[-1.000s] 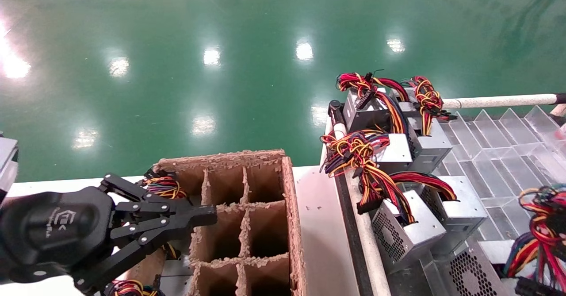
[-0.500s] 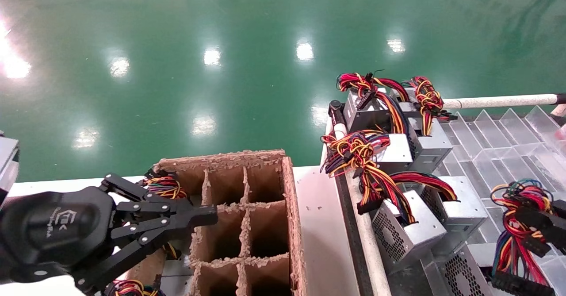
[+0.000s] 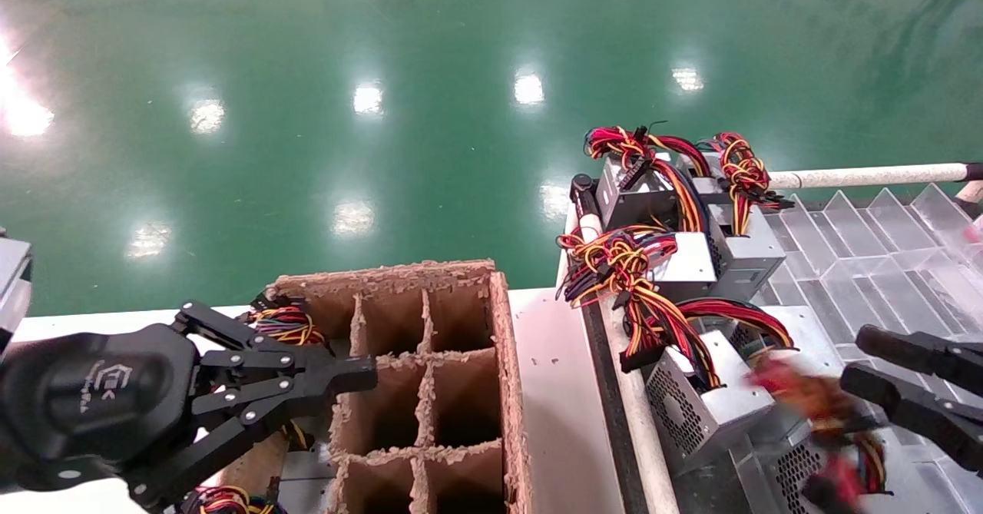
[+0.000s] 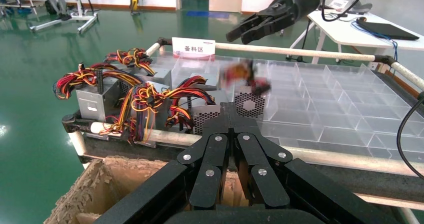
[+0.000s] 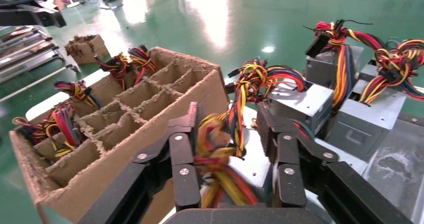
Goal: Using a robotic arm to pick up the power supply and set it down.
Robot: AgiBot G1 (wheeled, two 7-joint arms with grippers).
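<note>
My right gripper (image 3: 858, 359) hangs open at the right edge, over the clear tray. A blurred bundle of red, yellow and orange wires (image 3: 808, 397) swings just left of its fingertips. Those wires belong to a grey power supply (image 3: 799, 469) with a perforated grille, lying in the tray below. In the right wrist view the wires (image 5: 215, 151) pass loosely between the spread fingers (image 5: 183, 149). From the left wrist view the right gripper (image 4: 241, 32) is well above that power supply (image 4: 248, 103). My left gripper (image 3: 361, 376) is shut and empty over the cardboard divider box (image 3: 503, 360).
Several more power supplies (image 3: 710, 410) with wire bundles crowd the tray's left side behind a white rail (image 3: 641, 422). Clear plastic compartments (image 3: 868, 253) fill the tray's right part. Wire bundles (image 3: 286, 323) stick out of the cardboard box's left cells. Green floor lies beyond.
The right gripper came in from the right edge with the wire bundle, moving left. Its fingers now stand apart and the wires blur as they swing down and left. The left arm stayed still.
</note>
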